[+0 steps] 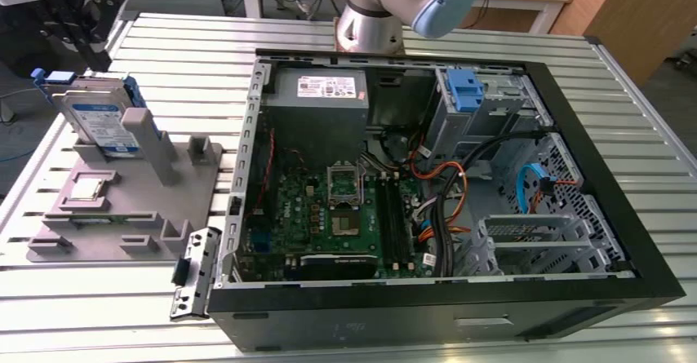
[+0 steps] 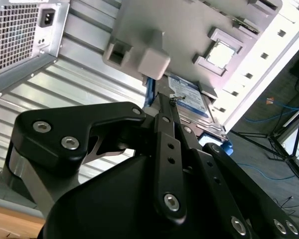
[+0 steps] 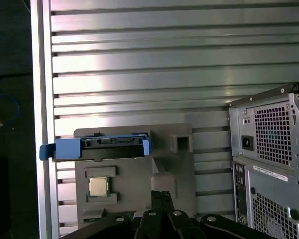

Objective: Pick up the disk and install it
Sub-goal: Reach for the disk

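The disk (image 1: 100, 117) stands on edge in a slot at the far end of a grey fixture (image 1: 130, 208), on the exterior view's left. It is silver with a white-and-blue label and a blue carrier frame. My black gripper (image 1: 96, 41) hovers just above it without touching it. In the first wrist view the disk's blue frame (image 3: 97, 148) lies beyond my gripper (image 3: 161, 193), whose fingers are pressed together with nothing between them. In the second wrist view the gripper (image 2: 164, 98) is close beside the disk's label (image 2: 193, 97).
An open computer case (image 1: 436, 175) lies on the slatted metal table (image 1: 185, 61), with a motherboard, cables, a grey power supply (image 1: 326, 90) and a blue-latched drive bay (image 1: 466, 90). A small square processor chip (image 1: 90, 188) sits in the fixture.
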Controlling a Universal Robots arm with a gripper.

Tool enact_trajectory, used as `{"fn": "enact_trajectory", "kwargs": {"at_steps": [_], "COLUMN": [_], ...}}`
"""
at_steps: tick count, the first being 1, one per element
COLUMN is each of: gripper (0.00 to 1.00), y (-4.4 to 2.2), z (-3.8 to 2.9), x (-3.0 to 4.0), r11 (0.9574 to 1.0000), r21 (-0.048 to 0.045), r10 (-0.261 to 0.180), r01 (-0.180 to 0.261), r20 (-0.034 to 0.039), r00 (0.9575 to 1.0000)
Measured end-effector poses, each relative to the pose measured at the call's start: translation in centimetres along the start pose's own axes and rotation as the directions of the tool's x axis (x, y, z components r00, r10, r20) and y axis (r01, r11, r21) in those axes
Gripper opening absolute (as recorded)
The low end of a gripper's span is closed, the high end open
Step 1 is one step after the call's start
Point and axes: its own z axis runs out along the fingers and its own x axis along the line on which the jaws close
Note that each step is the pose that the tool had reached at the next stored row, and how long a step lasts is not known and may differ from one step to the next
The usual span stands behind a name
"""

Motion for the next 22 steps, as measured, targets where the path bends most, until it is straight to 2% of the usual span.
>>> {"fn": "enact_trajectory", "kwargs": {"at_steps": [3,5,12,18,20,22], "gripper": [0.11,0.11,0.11,0.11,0.11,0.11], "y": [-0.01,0.03,0.54,1.7,2.17,2.18], "z": [0.21,0.49,1.34,1.97,2.44,2.45], "x": [1.24,1.73,2.89,3.76,4.46,4.46], "r11": [1.0,1.0,1.0,1.0,1.0,1.0], "r21": [0.0001,0.0,0.0002,0.0003,0.0015,0.0016], "r10": [0.0,0.0,0.002,0.003,0.004,0.004], "r01": [0.0,0.0,-0.002,-0.003,-0.004,-0.004], "r20": [-0.0001,0.0,0.0001,-0.0002,-0.0019,-0.0019], "r00": [1.0,1.0,1.0,1.0,1.0,1.0]}}
